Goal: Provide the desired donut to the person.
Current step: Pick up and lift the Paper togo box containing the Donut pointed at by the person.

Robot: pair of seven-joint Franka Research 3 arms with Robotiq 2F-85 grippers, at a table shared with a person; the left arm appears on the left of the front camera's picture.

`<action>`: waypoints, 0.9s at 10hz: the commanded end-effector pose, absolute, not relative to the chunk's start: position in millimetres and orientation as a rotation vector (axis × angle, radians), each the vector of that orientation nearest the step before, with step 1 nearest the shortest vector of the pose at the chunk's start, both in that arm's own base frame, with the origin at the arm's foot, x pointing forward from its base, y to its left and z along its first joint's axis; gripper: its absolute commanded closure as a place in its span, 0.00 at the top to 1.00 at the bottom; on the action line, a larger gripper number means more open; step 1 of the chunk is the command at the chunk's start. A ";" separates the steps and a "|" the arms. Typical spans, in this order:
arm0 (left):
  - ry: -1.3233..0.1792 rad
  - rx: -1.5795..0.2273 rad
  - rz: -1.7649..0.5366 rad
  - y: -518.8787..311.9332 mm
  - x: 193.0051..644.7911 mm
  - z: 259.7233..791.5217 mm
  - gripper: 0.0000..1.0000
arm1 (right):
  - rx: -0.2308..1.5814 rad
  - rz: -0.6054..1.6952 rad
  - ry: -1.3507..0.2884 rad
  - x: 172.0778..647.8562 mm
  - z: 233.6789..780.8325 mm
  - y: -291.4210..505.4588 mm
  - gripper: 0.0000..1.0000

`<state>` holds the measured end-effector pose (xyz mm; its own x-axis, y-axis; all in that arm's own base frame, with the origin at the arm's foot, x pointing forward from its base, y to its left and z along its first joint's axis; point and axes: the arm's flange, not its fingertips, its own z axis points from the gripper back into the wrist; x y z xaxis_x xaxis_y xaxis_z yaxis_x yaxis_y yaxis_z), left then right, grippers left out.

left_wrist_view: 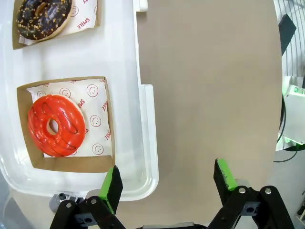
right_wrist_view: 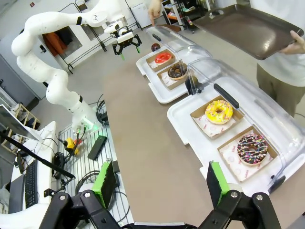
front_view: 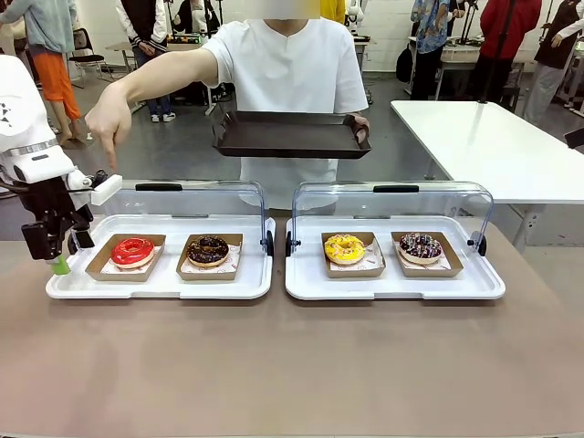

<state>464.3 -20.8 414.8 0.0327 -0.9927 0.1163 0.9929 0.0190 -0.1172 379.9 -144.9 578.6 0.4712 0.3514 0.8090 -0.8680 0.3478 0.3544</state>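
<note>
The person [front_view: 283, 68] in a white shirt stands at the far side, holding a dark tray [front_view: 290, 135] in one hand. The other hand [front_view: 109, 123] points a finger down over the left white tray [front_view: 160, 283], above the red donut [front_view: 133, 251]. My left gripper [front_view: 66, 260] hangs open by that tray's left edge. In the left wrist view the left gripper [left_wrist_view: 169, 180] straddles the tray rim [left_wrist_view: 147, 143], the red donut [left_wrist_view: 56, 125] just beyond it. My right gripper [right_wrist_view: 162, 183] is open, high above the table's right end.
A chocolate donut [front_view: 208, 250] shares the left tray. The right tray [front_view: 392, 285] holds a yellow donut [front_view: 345, 248] and a sprinkled donut [front_view: 421, 246]. Both clear lids [front_view: 196, 196] stand raised at the back. A white table [front_view: 493, 146] stands at the far right.
</note>
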 end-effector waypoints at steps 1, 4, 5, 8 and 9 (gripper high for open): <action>0.006 -0.175 -1.534 -20.4 464.1 414.9 1.00 | 0.887 0.878 -0.696 379.5 578.2 -145.4 1.00; 0.000 -0.046 -1.551 -27.1 459.0 404.6 1.00 | 0.887 0.878 -0.696 379.5 578.2 -145.4 1.00; -0.017 0.004 -1.563 -30.0 460.6 395.6 1.00 | 0.887 0.878 -0.696 379.5 578.2 -145.4 1.00; -0.091 0.052 -1.592 -30.8 467.2 378.0 1.00 | 0.887 0.878 -0.696 379.5 578.2 -145.4 1.00; -0.094 0.060 -1.582 -28.5 470.4 371.6 1.00 | 0.887 0.878 -0.696 379.5 578.2 -145.4 1.00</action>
<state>469.5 -30.3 381.4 -0.0305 -0.9991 0.0294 0.9966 -0.0282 0.0775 379.9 -144.9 578.6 0.4712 0.3514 0.8090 -0.8680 0.3478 0.3545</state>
